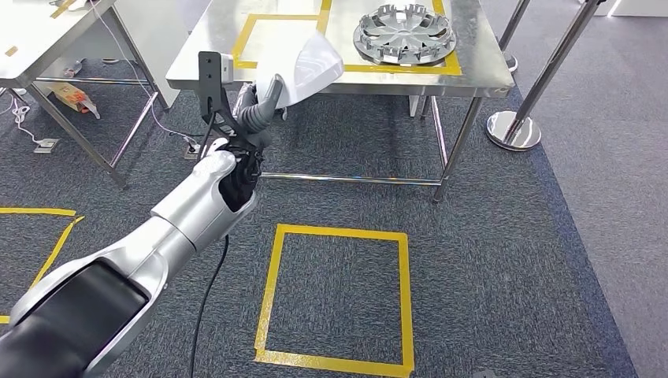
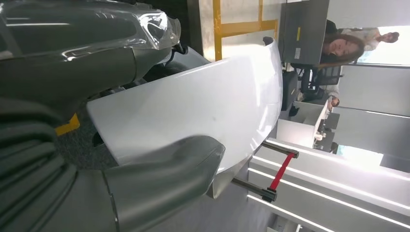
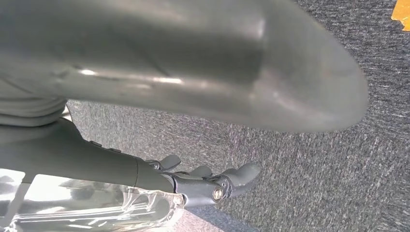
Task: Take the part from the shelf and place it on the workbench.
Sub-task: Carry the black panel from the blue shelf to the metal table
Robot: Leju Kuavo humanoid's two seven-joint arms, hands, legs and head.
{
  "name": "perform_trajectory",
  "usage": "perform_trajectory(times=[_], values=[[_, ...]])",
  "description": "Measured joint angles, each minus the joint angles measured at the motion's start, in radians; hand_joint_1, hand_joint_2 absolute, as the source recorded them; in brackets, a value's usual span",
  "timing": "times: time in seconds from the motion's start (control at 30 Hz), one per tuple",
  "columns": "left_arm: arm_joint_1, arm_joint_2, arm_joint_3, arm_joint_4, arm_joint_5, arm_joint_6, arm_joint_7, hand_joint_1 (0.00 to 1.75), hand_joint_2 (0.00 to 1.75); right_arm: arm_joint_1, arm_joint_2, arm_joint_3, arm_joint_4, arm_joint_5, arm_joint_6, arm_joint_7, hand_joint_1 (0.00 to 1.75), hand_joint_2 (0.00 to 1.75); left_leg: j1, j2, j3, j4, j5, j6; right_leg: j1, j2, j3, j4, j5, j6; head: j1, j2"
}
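Observation:
My left hand (image 1: pixel 256 110) holds a white curved plastic part (image 1: pixel 309 67) raised at the near left edge of the steel workbench (image 1: pixel 473 55). The part's far end overlaps a yellow-taped square (image 1: pixel 246 35) on the bench top. Close up in the left wrist view, the white part (image 2: pixel 203 104) sits between my thick thumb (image 2: pixel 164 186) and the fingers behind it. My right hand (image 3: pixel 212 181) hangs over the grey carpet with its fingers extended and nothing in them.
A silver wheel cover (image 1: pixel 405 33) lies in a second taped square on the workbench. A yellow taped square (image 1: pixel 339 295) marks the carpet in front. Another table (image 1: pixel 47 35) stands at the left, a stanchion base (image 1: pixel 513 130) at the right. People (image 2: pixel 358 46) sit in the background.

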Motion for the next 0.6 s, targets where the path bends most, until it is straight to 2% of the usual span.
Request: perform_trajectory(times=[0.6], values=[[0.013, 0.013, 0.032, 0.0, -0.032, -0.025, -0.001, 1.75, 1.75, -0.001, 0.0, 0.001, 0.0, 0.006, 0.005, -0.001, 0.0, 0.0, -0.003, 0.0, -0.002, 0.005, -0.002, 0.002, -0.002, 0.0, 0.0, -0.001, 0.001, 0.002, 0.0, 0.0]])
